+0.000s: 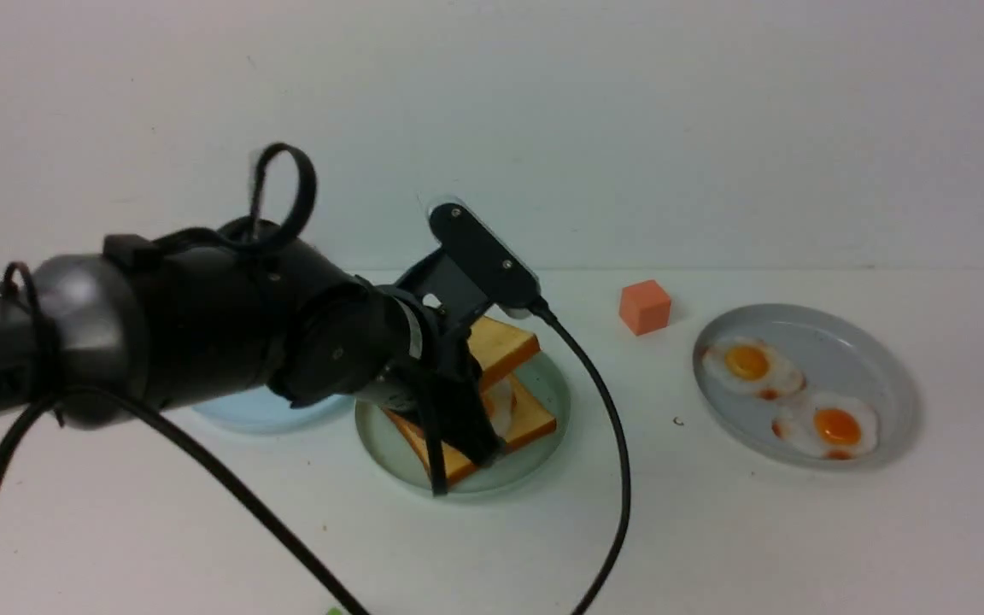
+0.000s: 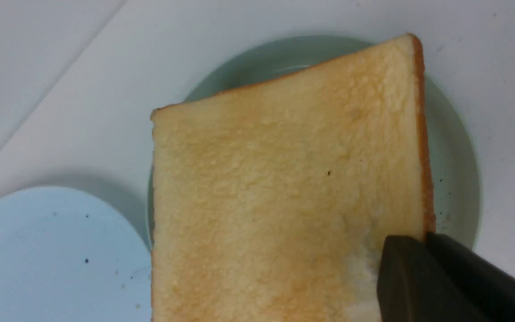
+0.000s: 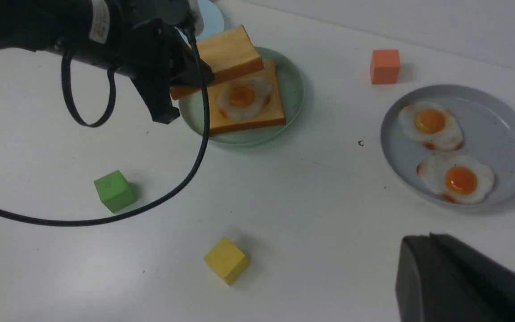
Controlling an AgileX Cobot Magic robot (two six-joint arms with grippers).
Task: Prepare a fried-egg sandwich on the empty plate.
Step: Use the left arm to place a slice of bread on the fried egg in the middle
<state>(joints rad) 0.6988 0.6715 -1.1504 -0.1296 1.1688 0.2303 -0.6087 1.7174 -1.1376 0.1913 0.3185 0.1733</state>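
The mint-green plate (image 1: 516, 471) sits mid-table and holds a square golden toast slice (image 1: 535, 418) topped by a glossy white fried egg (image 3: 242, 96). A second toast slice (image 1: 505, 346) hangs tilted over them, its left edge pinched in the closed left gripper (image 2: 425, 241). From the front, the left arm (image 1: 202, 325) and its cable (image 1: 612, 427) hide the plate's left side. A light blue plate (image 1: 261, 414) lies just left. An orange cube (image 1: 644, 306) and a grey plate (image 1: 876, 359) with two eggs (image 1: 752, 367) are to the right. A green cube (image 3: 113, 190) and a yellow cube (image 3: 226, 260) are nearer. The right gripper (image 3: 423, 250) is closed and empty.
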